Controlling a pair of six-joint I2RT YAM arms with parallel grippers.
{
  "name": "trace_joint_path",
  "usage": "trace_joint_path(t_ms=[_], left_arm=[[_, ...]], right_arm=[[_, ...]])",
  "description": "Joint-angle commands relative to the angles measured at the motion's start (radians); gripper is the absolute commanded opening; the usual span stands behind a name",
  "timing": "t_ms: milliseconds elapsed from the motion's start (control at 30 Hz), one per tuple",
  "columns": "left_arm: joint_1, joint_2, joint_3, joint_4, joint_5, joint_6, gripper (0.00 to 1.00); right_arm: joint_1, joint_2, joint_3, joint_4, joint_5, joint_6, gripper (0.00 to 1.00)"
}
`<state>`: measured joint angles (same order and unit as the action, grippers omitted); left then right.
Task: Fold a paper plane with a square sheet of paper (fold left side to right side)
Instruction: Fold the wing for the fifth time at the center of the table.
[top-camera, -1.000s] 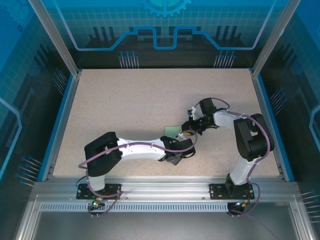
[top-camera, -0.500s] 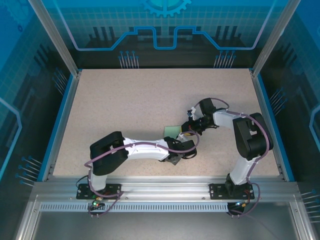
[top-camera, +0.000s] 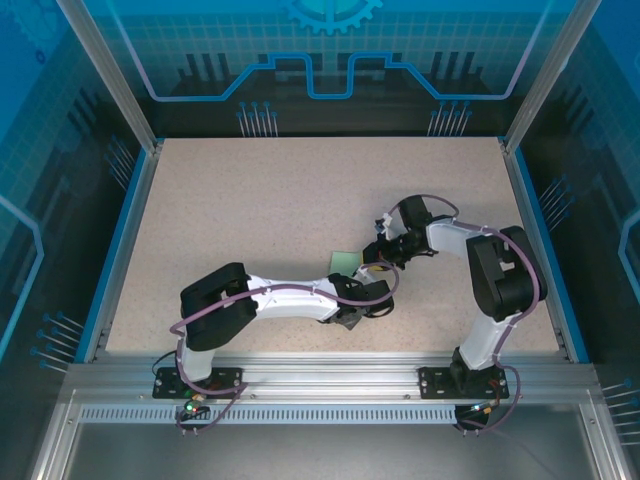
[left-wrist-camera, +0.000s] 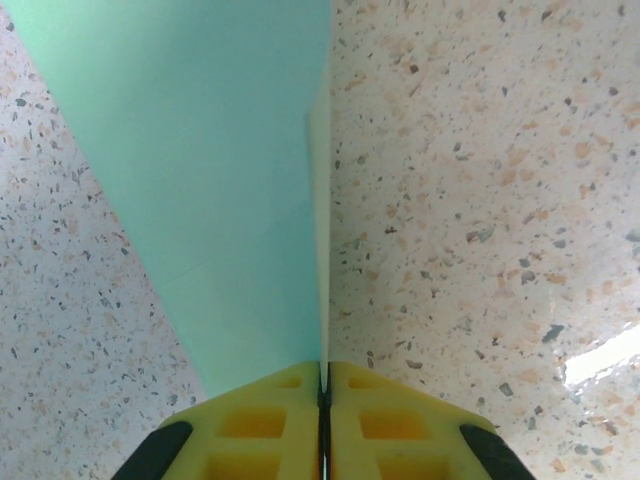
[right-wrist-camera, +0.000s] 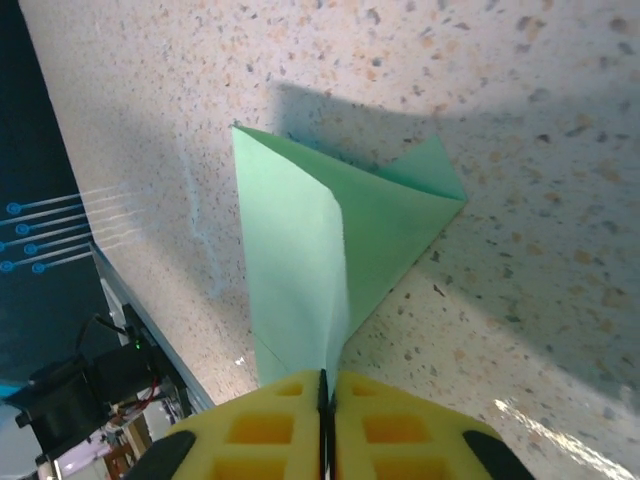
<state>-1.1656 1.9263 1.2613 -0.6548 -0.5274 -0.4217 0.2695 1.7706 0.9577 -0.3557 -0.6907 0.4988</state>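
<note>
**Figure.** Folding task at an early stage, as judged from the paper's shape.

The speckled beige desk (top-camera: 280, 200), glossy and stone-like, carried the work. The left arm (top-camera: 280, 297) and right arm (top-camera: 470, 250), white links with black joints and purple cables, met right of the desk's centre, toward its near edge.

Between them lay the square sheet of paper (top-camera: 345, 262), which was thin, matte, pale mint-green and unmarked. From the right wrist the sheet (right-wrist-camera: 320, 250) was no flat square: layers overlapped, 1 crisp edge ran up the middle, and a triangular flap pointed right.

From the left wrist the sheet (left-wrist-camera: 200, 180) spread left of a straight edge running into the grip.

The left jaws were closed, with yellow recessed pads (left-wrist-camera: 260, 420) pinched on that edge. The right jaws appeared likewise pressed together, their pads (right-wrist-camera: 270, 430) nipping the paper's near corner.

At least 1 fold seemed begun. No slim pointed dart with a centre crease existed, so creasing, nose folds and wing folds probably remained.
</note>
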Motion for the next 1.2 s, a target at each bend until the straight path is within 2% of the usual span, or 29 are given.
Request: trace_joint_path(t_ms=[0, 100, 200, 433, 600, 800, 1167], left_arm=[[0.013, -0.052, -0.010, 0.006, 0.044, -0.023, 0.08], [0.035, -0.086, -0.032, 0.041, 0.112, -0.021, 0.05], [0.066, -0.123, -0.060, 0.088, 0.205, -0.023, 0.04], [0.163, -0.182, -0.129, 0.219, 0.481, -0.064, 0.02], [0.215, -0.174, -0.160, 0.296, 0.606, -0.111, 0.01], [0.268, -0.183, -0.218, 0.411, 0.707, -0.185, 0.01], [0.341, -0.208, -0.359, 0.677, 0.870, -0.311, 0.01]], right_arm=[[-0.007, -0.097, -0.007, -0.009, 0.077, -0.013, 0.23], [-0.028, -0.195, -0.038, -0.004, 0.158, -0.011, 0.38], [-0.054, -0.292, -0.072, -0.012, 0.226, -0.020, 0.49], [-0.087, -0.503, -0.233, 0.039, 0.299, -0.021, 0.61], [-0.082, -0.612, -0.329, 0.070, 0.282, -0.010, 0.64], [-0.045, -0.710, -0.463, 0.154, 0.286, 0.049, 0.63], [0.114, -0.743, -0.595, 0.325, 0.388, 0.143, 0.61]])
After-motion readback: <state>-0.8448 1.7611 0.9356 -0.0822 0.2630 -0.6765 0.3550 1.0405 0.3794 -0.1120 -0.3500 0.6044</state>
